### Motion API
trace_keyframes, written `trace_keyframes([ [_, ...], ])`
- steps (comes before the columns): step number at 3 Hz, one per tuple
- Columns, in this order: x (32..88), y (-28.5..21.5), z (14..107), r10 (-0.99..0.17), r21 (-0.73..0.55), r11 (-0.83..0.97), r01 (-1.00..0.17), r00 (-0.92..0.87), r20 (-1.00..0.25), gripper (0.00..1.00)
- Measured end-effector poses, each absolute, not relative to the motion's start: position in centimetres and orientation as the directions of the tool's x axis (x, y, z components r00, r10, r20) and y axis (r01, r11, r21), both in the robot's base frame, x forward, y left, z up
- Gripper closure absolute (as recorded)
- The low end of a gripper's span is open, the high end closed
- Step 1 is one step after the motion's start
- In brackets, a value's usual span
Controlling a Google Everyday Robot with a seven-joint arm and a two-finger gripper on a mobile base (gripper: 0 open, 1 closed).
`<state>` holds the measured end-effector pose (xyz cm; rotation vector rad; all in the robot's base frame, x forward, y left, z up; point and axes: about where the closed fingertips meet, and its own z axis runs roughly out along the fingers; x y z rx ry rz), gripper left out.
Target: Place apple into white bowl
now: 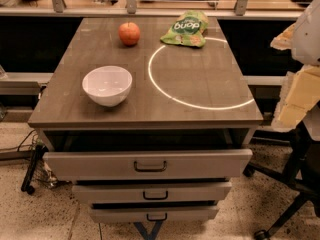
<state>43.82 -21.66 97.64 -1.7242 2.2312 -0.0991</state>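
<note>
The apple [129, 33] is small, round and red-orange with a short dark stem. It stands on the far left part of the grey table top [200, 84]. The white bowl [107, 85] is glossy and empty, and it stands at the front left of the table, apart from the apple and nearer to me. My gripper [300, 91] shows as pale white and cream parts at the right edge of the view, beside the table's right side. It is far from both the apple and the bowl and holds nothing that I can see.
A green snack bag [186, 29] lies at the table's far edge, right of the apple. A bright ring of light [165, 91] marks the right half of the top. Below are three drawers [150, 165], the top one slightly open. A chair base [287, 204] stands at the lower right.
</note>
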Motion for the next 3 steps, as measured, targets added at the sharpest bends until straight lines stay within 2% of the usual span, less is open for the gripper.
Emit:
trace_keyframes([
  [1,43.8,-21.7,97.6,-0.953,-0.246,0.27,-0.931,-0.221,-0.207,0.0],
  [2,48.3,-16.5,97.3,-0.945,-0.271,0.23,-0.935,-0.148,-0.291,0.0],
  [3,55.8,-9.1,97.7,-0.906,-0.322,0.225,-0.92,-0.076,-0.417,0.0],
])
